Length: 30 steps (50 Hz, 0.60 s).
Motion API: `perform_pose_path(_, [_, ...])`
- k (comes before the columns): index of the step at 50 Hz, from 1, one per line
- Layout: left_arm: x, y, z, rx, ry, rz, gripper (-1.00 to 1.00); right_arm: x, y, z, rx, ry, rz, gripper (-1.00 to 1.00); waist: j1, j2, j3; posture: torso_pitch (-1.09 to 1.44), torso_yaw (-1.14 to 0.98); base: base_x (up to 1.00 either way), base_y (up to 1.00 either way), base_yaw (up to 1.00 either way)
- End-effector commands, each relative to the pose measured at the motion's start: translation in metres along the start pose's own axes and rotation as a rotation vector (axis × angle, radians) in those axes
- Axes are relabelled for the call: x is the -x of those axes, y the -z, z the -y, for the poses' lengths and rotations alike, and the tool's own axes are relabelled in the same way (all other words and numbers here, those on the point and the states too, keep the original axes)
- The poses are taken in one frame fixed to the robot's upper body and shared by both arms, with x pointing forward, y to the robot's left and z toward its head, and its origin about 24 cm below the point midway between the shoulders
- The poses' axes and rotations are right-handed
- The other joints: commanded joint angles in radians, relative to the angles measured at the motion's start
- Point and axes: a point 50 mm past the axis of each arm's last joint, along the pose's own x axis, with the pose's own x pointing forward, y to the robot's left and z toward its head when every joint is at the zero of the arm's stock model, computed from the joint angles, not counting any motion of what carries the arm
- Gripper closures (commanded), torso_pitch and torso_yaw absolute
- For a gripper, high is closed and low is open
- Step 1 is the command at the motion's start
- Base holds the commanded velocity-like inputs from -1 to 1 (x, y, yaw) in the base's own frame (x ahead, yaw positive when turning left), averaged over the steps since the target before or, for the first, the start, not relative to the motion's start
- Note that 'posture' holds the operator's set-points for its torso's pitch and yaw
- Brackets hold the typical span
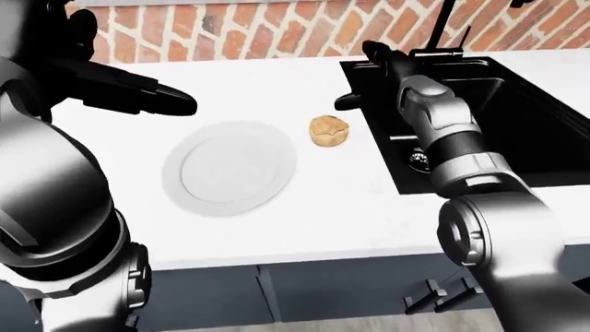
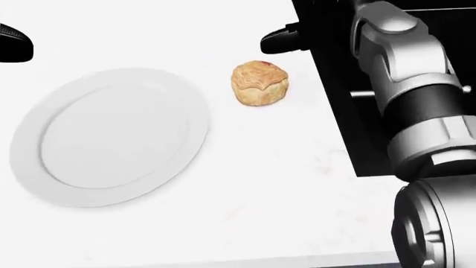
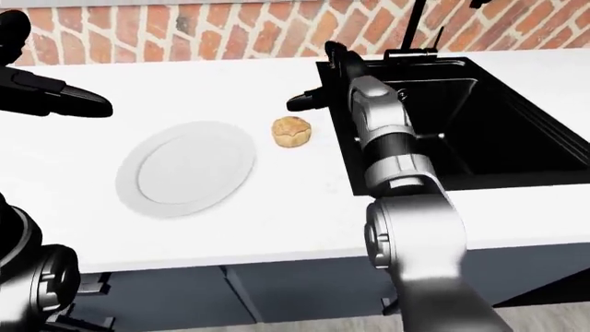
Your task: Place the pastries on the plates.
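Pastry [image 2: 259, 83] on counter [image 2: 253, 184], just right of empty plate [image 2: 111, 137]. Right hand [image 3: 318, 97] nearest, just above it in head view, fingers spread, holding nothing. Left hand [image 1: 152, 97] farther.

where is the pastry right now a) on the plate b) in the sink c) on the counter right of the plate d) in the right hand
c: the pastry sits on the white counter just right of the plate, clear of its rim; the right hand is above it in the head view, not touching it.
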Motion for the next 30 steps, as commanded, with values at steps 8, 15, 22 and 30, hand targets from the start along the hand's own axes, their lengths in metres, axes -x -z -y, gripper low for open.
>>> perform_pose_path(8, [0.005, -0.01, -0.006, -0.004, -0.029, 0.051, -1.0, 0.002, -0.026, 0.002, 0.048, 0.015, 0.217, -1.0, 0.0, -0.003, -0.038, 0.0, 0.0, 0.0, 0.0, 0.0])
perform_pose_path(15, [0.004, -0.009, -0.005, -0.003, -0.028, 0.053, -1.0, -0.002, -0.005, -0.013, 0.071, -0.051, 0.206, -1.0, 0.0, -0.005, -0.036, 0.0, 0.0, 0.0, 0.0, 0.0])
perform_pose_path(22, [0.005, -0.011, -0.006, 0.002, -0.025, 0.054, -1.0, -0.002, 0.005, -0.018, 0.053, -0.085, 0.237, -1.0, 0.001, -0.006, -0.037, 0.0, 0.0, 0.0, 0.0, 0.0])
perform_pose_path(30, [0.004, -0.009, -0.005, 0.001, -0.024, 0.054, -1.0, -0.003, 0.022, -0.023, 0.02, -0.112, 0.217, -1.0, 0.001, -0.005, -0.037, 0.0, 0.0, 0.0, 0.0, 0.0])
